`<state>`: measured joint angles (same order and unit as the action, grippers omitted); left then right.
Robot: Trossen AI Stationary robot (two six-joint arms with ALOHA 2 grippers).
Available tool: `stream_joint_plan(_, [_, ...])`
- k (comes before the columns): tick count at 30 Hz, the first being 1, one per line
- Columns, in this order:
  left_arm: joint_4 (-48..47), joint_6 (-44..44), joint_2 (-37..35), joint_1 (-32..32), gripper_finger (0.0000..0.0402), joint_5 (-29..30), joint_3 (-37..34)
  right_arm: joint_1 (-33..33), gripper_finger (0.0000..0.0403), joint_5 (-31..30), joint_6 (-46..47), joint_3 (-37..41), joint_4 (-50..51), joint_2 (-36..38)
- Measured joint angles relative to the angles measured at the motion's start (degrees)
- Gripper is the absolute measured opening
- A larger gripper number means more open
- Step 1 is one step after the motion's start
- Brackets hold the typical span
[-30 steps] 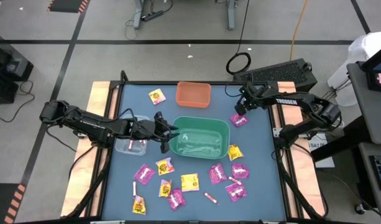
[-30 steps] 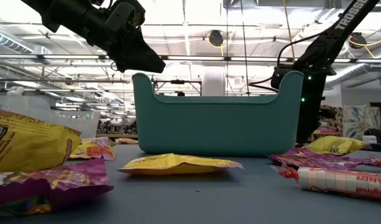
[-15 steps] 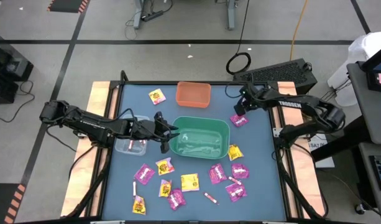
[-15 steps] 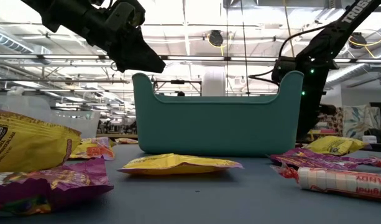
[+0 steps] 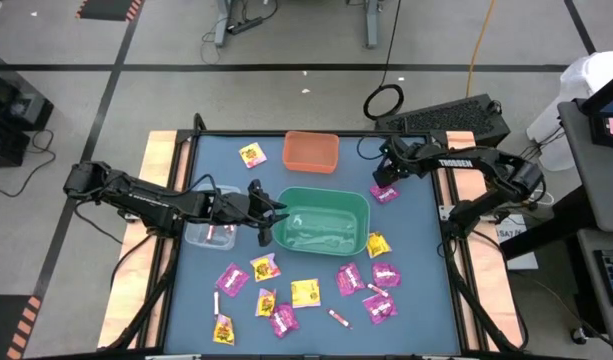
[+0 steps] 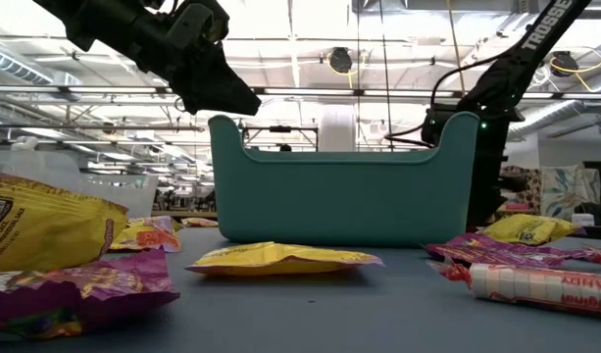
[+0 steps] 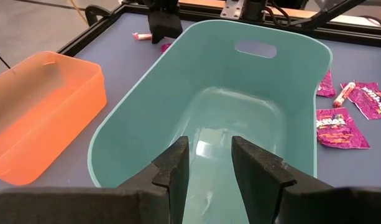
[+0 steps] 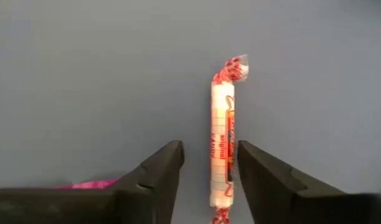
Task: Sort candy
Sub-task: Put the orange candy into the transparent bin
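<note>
A pink-white candy stick (image 8: 222, 149) lies on the worktop (image 5: 426, 290) between the right gripper's (image 8: 209, 168) parted, empty fingers, near a magenta packet (image 5: 384, 194); other candy (image 5: 306, 292) is scattered before the green bin (image 5: 322, 222). The left gripper (image 7: 209, 163), fingers apart and holding nothing, hangs over that bin's rim, with the orange bin (image 5: 311, 151) and clear bin (image 5: 208, 216) nearby. "TROSSEN" is printed on the right arm (image 5: 452, 163).

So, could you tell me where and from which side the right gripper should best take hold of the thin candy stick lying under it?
Grip the candy stick at mid-length, coming straight down from above. It lies flat on the blue table, and the right gripper is open with a finger either side of it, so closing would pinch across its narrow width. Avoid the twisted wrapper ends.
</note>
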<state>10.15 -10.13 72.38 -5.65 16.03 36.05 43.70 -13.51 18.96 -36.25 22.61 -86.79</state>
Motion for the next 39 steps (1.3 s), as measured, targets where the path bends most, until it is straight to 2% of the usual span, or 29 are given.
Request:
stream_joint_plan(7, [0.0,0.0,0.0,0.0,0.0128,0.0,0.0,-0.6,0.0041,0.7,-0.9,0.1,-1.0,0.6])
stream_joint_plan(10, [0.0,0.0,0.0,0.0,0.0128,0.0,0.0,-1.6,0.0014,-0.2,-1.8,0.2,-1.3,1.4])
stream_joint_plan(15, [0.0,0.0,0.0,0.0,0.0128,0.0,0.0,-4.3,0.0023,0.0,-1.8,0.5,-2.0,6.4])
stream_joint_plan(23, [1.4,0.9,0.0,0.0,0.0128,0.5,0.0,-11.1,0.0034,0.5,-3.7,0.4,-4.6,22.8])
stream_joint_plan(28, [8.2,2.1,0.0,0.0,0.0128,0.7,0.0,-18.0,0.0034,6.7,-8.4,0.3,-14.1,31.4])
stream_joint_plan(33, [15.9,2.1,0.0,0.0,0.0128,0.7,0.0,-26.0,0.0035,10.8,-12.7,0.3,-26.1,33.2])
stream_joint_plan(39, [20.2,1.6,0.0,0.0,0.0128,0.2,0.0,-34.7,0.0035,11.1,-17.6,0.3,-39.9,29.3])
